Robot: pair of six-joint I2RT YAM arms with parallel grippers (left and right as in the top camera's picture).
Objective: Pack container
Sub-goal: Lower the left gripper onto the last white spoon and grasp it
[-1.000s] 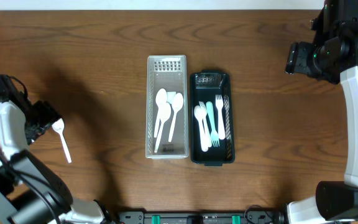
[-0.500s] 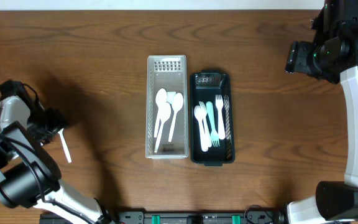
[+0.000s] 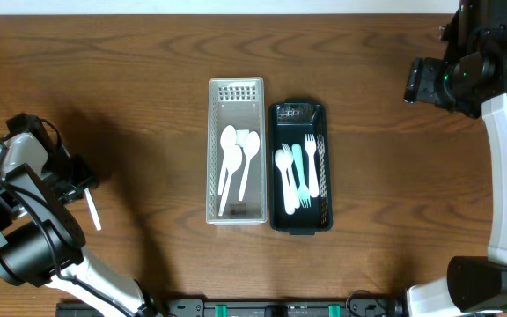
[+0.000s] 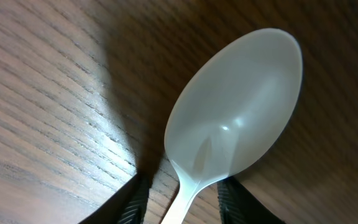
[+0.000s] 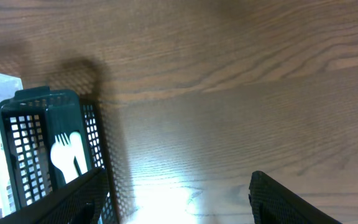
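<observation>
A white plastic spoon (image 4: 235,118) lies on the wooden table at the far left; its handle shows in the overhead view (image 3: 91,208). My left gripper (image 3: 76,176) is down over the spoon's bowl end. In the left wrist view its two fingers (image 4: 182,202) sit on either side of the spoon's neck with a gap on each side, so it is open. A clear basket (image 3: 215,132) holds three white spoons. Next to it, a black basket (image 3: 275,119) holds several forks. My right gripper (image 5: 173,199) is open and empty, high at the right beyond the black basket (image 5: 39,99).
The two baskets stand side by side at the table's middle. Bare wood lies between the loose spoon and the clear basket. The right arm (image 3: 500,150) runs along the table's right edge.
My left gripper has moved down toward the table and now covers the spoon's bowl, which lay uncovered a second ago. The spoon and the right arm have not moved.
</observation>
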